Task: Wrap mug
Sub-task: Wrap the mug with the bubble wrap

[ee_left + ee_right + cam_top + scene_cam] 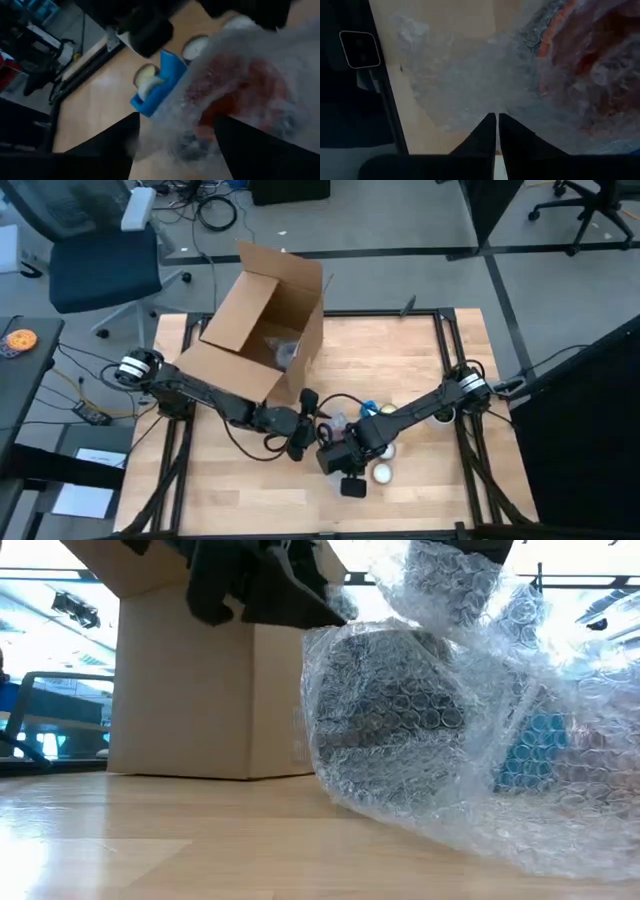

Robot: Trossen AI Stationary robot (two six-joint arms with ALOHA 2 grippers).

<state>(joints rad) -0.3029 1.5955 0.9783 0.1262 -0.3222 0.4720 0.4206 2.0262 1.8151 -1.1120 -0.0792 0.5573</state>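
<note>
Low view shows the dark mug swathed in clear bubble wrap [400, 720] resting on the wooden bench [150, 850], brown cardboard box [190, 690] behind; left wrist view adds a blue tape dispenser [157, 82]; left hand [172, 135] spread around the bundle; right hand [496, 131] pressed together, pinching wrap beside it, mid-bench.

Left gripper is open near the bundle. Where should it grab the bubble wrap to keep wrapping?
Judging by the low view, take the loose bubble wrap flap trailing beside the mug, coming in level from that side; the left gripper is open, the right gripper shut.
</note>
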